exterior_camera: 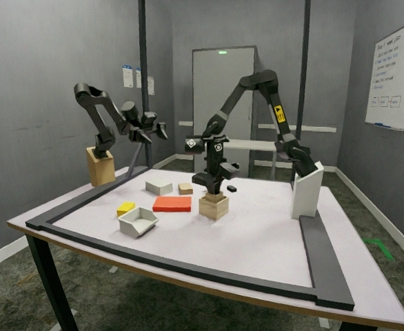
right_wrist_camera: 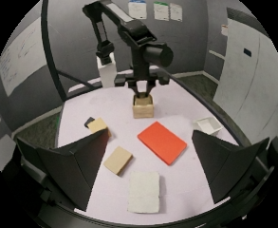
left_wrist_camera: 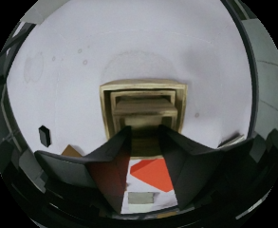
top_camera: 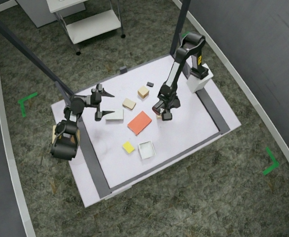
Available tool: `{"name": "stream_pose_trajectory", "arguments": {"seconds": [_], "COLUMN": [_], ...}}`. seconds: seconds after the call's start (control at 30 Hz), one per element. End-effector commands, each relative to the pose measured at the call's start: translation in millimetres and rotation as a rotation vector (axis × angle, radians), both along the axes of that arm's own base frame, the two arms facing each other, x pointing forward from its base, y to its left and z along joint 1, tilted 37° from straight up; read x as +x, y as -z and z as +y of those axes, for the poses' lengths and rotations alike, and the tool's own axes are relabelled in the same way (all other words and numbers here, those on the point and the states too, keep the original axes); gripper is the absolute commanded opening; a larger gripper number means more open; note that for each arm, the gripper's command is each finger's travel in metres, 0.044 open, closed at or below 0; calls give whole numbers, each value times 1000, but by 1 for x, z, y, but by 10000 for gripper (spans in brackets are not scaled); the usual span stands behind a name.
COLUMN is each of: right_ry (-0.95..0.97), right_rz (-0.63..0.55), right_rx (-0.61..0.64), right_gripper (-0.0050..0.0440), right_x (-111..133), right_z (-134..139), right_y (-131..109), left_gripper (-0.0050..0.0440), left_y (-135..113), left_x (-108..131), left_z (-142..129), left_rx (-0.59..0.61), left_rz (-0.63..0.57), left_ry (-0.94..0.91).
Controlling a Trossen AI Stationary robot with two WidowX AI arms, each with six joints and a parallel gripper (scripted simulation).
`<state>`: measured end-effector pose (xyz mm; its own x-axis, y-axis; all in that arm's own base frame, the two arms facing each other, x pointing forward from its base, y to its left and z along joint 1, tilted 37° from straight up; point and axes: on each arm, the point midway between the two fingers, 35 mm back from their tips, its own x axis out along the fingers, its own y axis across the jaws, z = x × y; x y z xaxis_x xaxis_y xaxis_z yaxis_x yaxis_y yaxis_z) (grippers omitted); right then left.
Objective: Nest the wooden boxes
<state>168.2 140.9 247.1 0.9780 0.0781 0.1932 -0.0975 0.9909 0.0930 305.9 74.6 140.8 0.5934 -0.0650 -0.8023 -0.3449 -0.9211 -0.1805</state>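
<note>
The biggest wooden box [exterior_camera: 213, 210] [left_wrist_camera: 104, 111] [right_wrist_camera: 143, 113] stands upright on the table, open side up. A middle-sized wooden box [left_wrist_camera: 129, 94] is inside it, its rim showing within the bigger rim. My left gripper [left_wrist_camera: 144, 129] [exterior_camera: 214, 191] points down over them, shut on a small wooden box [left_wrist_camera: 145, 106] [exterior_camera: 214, 196]. This small box is within the outline of the other two, its upper part above the biggest box's rim; its depth and which way it opens are unclear. My right gripper [top_camera: 114, 103] [exterior_camera: 158, 140] is open and empty, raised near its own base.
A wooden cube-shaped piece [top_camera: 143, 92] [right_wrist_camera: 99, 125] shows no opening. Also on the table are a tan block [top_camera: 129, 103], grey block [top_camera: 115, 115], red slab [top_camera: 139, 123], yellow block [top_camera: 128, 147], white-grey tray [top_camera: 153, 150] and small black piece [top_camera: 150, 84].
</note>
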Motion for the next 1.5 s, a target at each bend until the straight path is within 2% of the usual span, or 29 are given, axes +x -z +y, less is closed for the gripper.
{"name": "stream_pose_trajectory", "arguments": {"seconds": [0.0, 0.97, 1.47], "right_ry": [0, 0, 0], "right_rz": [0, 0, 0], "right_rx": [-1, -1, -1], "right_gripper": [400, 400, 400], "right_x": [0, 0, 0], "right_z": [1, 1, 1], "right_y": [-1, -1, -1], "left_gripper": [192, 192, 192], "left_y": [4, 24, 34], "left_x": [2, 23, 25], "left_z": [-1, -2, -3], "left_rx": [1, 4, 1], "left_rz": [1, -7, 0], "left_ry": [-2, -1, 0]}}
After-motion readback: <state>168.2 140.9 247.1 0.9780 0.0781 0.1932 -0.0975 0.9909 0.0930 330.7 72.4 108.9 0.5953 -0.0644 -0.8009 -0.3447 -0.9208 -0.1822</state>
